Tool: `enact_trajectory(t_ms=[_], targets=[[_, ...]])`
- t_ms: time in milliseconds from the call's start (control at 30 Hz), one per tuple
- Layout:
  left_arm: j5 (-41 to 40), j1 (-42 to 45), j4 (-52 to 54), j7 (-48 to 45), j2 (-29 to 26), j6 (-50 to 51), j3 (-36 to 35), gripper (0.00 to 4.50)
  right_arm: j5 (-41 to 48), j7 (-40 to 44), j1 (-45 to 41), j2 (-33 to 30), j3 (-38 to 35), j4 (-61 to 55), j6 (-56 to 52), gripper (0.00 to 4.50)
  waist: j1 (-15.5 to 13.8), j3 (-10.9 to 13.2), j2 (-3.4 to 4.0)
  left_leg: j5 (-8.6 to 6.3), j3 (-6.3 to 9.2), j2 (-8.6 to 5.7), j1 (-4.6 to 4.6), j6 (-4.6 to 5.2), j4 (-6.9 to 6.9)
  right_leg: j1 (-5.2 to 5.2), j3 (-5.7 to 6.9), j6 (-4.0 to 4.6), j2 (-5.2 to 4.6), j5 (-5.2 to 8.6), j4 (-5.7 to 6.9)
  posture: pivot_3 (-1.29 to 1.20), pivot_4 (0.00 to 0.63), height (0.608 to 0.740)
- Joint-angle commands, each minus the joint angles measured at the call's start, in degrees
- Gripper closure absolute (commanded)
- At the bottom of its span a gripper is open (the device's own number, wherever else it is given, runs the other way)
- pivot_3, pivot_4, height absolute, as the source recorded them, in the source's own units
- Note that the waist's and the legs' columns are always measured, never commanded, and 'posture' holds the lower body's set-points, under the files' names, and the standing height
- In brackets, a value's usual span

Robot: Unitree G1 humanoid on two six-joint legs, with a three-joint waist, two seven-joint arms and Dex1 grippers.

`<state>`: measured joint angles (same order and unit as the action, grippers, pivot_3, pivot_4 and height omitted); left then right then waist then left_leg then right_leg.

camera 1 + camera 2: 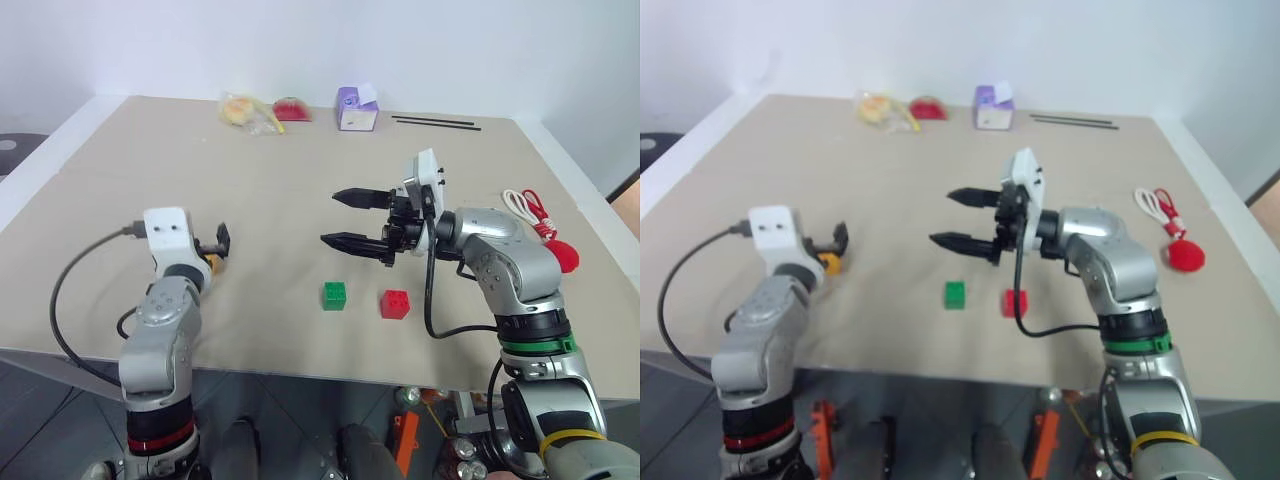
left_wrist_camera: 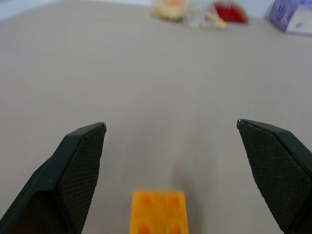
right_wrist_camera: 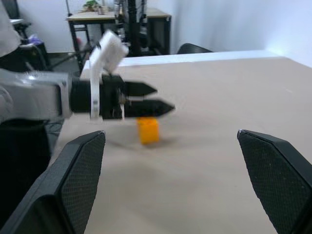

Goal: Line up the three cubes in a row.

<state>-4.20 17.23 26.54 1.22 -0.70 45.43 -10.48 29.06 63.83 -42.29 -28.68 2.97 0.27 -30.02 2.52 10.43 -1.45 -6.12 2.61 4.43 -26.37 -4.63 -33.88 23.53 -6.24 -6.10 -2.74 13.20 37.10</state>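
With green studded plastic cube and red one adjacent near the table's front edge, the yellow-orange cube sits apart below the left gripper's wide jaws, seemingly awaiting grasping; right gripper hovers wide, empty.

Purple box (far edge), black sticks

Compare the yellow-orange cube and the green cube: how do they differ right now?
The yellow-orange cube sits beneath the open left gripper's fingers; the green cube lies free, beside the red cube. The yellow-orange one sits apart on the robot's left; the green near the centre. Both are studded blocks resting on the table.
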Motion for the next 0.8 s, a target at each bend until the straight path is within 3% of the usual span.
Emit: enact_trajectory(t_ms=[33,400,800], targets=[[-0.66,-1.0,0.86,0.0,0.5,-2.05,1.33,0.05,0.2,4.25,-2.07,-0.66,1.21,0.32,2.2,0.0,0.13,0.0,0.0,0.0,0.0,0.0,0.01,0.0,0.0,0.02,0.01,0.02,0.0,-0.01,0.0,0.0,0.15,0.74],[-0.8,-2.54,-3.66,1.88,0.54,-4.2,0.39,0.05,-1.52,8.67,-3.33,-1.7,3.33,2.14,3.35,0.0,0.16,0.0,0.0,-0.02,0.01,0.0,0.05,-0.04,0.01,0.02,0.01,0.06,0.01,0.02,0.0,0.0,0.15,0.74],[-1.25,-5.72,-1.71,2.98,1.23,-2.68,0.56,0.05,-2.14,9.57,-3.09,-2.14,3.37,1.73,3.12,0.0,0.16,0.0,0.0,-0.05,0.01,0.0,0.04,-0.07,0.03,0.04,0.01,0.08,0.01,0.05,0.0,0.0,0.15,0.74]])
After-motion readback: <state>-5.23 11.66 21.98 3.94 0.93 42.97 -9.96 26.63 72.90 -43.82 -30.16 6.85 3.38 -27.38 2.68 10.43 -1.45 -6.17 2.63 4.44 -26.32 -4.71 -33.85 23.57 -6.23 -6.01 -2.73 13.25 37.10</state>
